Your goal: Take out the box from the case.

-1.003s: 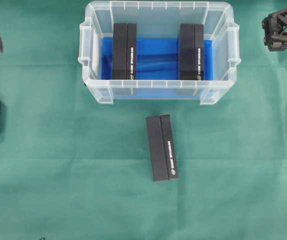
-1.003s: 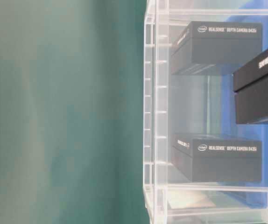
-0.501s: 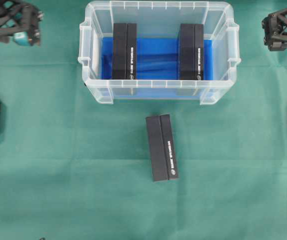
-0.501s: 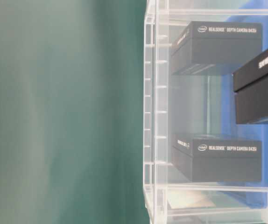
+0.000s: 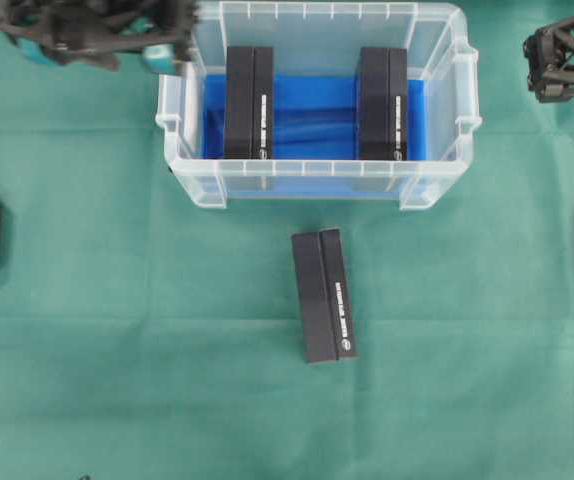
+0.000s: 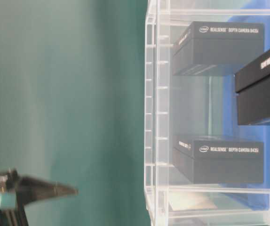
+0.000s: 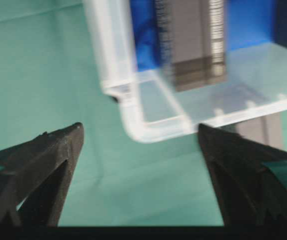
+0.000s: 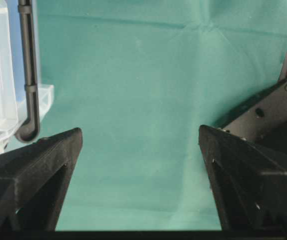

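1. Case [image 5: 317,180]: clear plastic bin on the green cloth [image 5: 117,330], at the top middle of the overhead view. Blue lining [image 5: 312,115] covers its floor.
2. Two black boxes stand inside it, one left [image 5: 248,102], one right [image 5: 382,103], well apart with bare blue between them.
3. A third black box [image 5: 324,295] lies on the cloth in front of the case, clear of its wall and slightly angled.
4. Readable print: the table-level view shows "REALSENSE DEPTH CAMERA D435i" with a small oval logo on both boxes inside the case. The outside box has white print along its narrow face, too small to read from overhead.
5. Left gripper [image 5: 167,45]: motion-blurred, at the case's top-left corner. Its wrist view shows the fingers [image 7: 38,165] spread wide with nothing between them, above the cloth just outside the case's corner.
6. Right gripper [image 5: 557,60]: at the top right edge, well apart from the case. Fingers [image 8: 33,170] spread wide, only cloth between them.
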You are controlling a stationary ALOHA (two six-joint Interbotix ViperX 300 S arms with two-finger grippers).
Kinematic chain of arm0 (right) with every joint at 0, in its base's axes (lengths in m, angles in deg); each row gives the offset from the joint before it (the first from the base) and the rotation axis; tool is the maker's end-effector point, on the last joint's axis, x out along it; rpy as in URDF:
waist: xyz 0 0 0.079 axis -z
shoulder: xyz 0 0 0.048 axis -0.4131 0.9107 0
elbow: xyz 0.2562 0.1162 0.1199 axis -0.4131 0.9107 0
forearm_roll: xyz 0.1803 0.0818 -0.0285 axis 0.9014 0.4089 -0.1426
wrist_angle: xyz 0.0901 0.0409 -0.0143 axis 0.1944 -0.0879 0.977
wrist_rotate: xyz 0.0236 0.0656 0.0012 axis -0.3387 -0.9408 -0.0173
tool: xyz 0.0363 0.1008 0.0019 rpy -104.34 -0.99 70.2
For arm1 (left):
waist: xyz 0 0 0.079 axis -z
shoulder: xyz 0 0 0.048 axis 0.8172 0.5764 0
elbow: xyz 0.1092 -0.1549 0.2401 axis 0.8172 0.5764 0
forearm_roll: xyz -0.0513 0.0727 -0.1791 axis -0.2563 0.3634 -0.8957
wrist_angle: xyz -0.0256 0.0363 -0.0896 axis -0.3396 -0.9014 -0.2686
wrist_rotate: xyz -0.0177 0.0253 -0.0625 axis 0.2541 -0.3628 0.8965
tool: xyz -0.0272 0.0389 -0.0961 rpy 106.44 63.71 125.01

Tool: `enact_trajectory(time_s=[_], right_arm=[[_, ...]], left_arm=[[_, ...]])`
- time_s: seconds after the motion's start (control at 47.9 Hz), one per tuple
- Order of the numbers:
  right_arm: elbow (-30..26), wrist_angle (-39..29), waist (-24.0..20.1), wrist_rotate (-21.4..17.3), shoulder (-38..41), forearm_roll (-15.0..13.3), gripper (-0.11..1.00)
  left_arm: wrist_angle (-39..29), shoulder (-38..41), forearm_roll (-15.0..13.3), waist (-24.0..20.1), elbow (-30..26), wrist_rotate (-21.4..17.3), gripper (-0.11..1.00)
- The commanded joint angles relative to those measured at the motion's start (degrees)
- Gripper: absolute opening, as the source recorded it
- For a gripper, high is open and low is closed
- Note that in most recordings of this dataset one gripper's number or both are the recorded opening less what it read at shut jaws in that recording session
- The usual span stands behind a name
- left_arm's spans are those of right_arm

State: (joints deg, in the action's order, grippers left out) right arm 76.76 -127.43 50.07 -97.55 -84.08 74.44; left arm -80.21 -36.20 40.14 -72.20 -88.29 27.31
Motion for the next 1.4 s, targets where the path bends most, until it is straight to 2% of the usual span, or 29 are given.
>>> enact_trajectory(time_s=[0.0,0.272,0.439,0.668,1.378], right_arm=[[-0.5,0.3,0.2,0.1,-0.3,-0.2,0.92],[-0.6,0.4,0.1,0.1,-0.3,-0.1,0.92],[-0.5,0.5,0.1,0.1,-0.3,0.0,0.92],[-0.5,1.4,0.1,0.1,-0.3,0.0,0.92],[-0.5,1.5,0.1,0.1,-0.3,0.2,0.92]], left_arm=[[0.2,1.6,0.4,0.5,-4.4,0.0,0.94],[-0.2,9.4,0.8,1.8,-13.7,0.0,0.94],[-1.2,12.6,0.8,2.6,-17.2,0.0,0.94],[-3.2,13.3,1.4,2.6,-17.8,0.2,0.94],[-2.8,14.1,2.8,2.6,-17.6,1.1,0.94]])
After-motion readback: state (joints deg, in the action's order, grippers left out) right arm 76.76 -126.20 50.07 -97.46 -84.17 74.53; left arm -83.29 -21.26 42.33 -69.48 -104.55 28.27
